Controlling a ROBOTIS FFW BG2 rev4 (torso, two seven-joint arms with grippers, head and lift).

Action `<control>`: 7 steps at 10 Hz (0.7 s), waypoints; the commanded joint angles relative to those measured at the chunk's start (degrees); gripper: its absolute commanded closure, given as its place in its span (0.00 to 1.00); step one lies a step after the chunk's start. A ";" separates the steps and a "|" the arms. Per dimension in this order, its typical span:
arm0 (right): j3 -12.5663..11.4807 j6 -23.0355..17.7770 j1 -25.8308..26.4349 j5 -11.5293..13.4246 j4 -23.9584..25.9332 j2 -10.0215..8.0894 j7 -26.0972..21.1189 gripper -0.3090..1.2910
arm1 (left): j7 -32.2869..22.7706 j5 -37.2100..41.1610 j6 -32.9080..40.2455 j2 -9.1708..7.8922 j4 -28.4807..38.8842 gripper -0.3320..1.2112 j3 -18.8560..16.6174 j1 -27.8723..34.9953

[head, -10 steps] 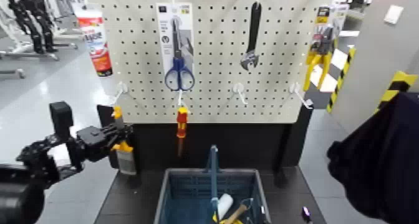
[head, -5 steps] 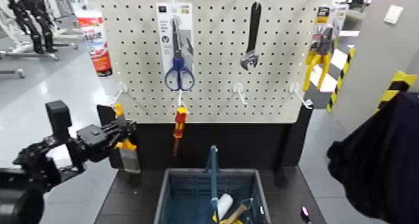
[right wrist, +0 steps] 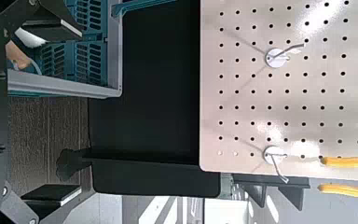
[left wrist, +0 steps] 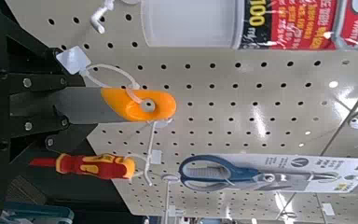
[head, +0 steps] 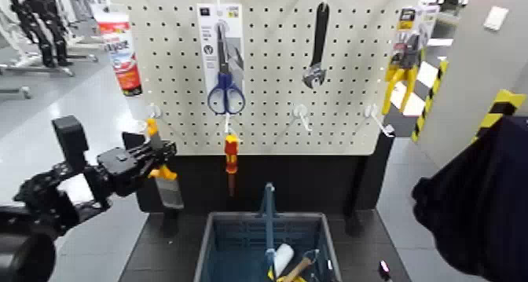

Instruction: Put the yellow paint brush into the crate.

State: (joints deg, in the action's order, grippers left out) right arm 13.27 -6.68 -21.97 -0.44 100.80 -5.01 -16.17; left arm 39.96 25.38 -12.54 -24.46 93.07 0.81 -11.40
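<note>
The yellow paint brush point(head: 161, 166) hangs tilted in front of the pegboard's lower left corner, orange handle end up and grey bristles down. My left gripper point(head: 154, 156) is shut on its handle from the left. In the left wrist view the orange handle end point(left wrist: 136, 105) with its hole sticks out of the black fingers point(left wrist: 23, 89), just off a white hook point(left wrist: 101, 71). The blue-grey crate point(head: 236, 217) stands below and to the right of the brush, with its tall blue centre handle point(head: 269, 222). The crate point(right wrist: 75, 47) also shows in the right wrist view. My right arm point(head: 471, 206) rests at the right.
On the pegboard point(head: 267, 73) hang blue scissors point(head: 226, 93), a black wrench point(head: 317, 49), yellow-handled pliers point(head: 402, 69), a red-and-yellow screwdriver point(head: 229, 158) and a tube point(head: 119, 45). Empty white hooks point(head: 300, 112) stick out. A white item point(head: 282, 258) and other tools lie in the crate.
My left gripper has carried the brush a little to the right, away from the hook, and the brush now leans with its bristles toward the crate.
</note>
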 commanded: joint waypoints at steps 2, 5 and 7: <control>0.00 0.00 0.00 -0.18 -0.07 0.00 0.00 0.28 | -0.58 6.17 -0.03 1.08 0.62 0.99 2.89 0.59; 0.00 -0.35 0.00 -0.35 -0.16 0.09 0.00 0.28 | -0.84 8.89 -0.73 1.34 0.36 0.99 4.56 0.50; -0.09 -1.06 0.00 -0.70 -0.51 0.09 -0.09 0.28 | -1.37 11.35 -0.29 2.57 -0.78 0.99 6.66 0.76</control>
State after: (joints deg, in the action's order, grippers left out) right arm 13.24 -7.53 -21.97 -1.03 100.40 -4.93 -16.26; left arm 38.63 36.03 -13.05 -22.34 92.71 6.76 -10.74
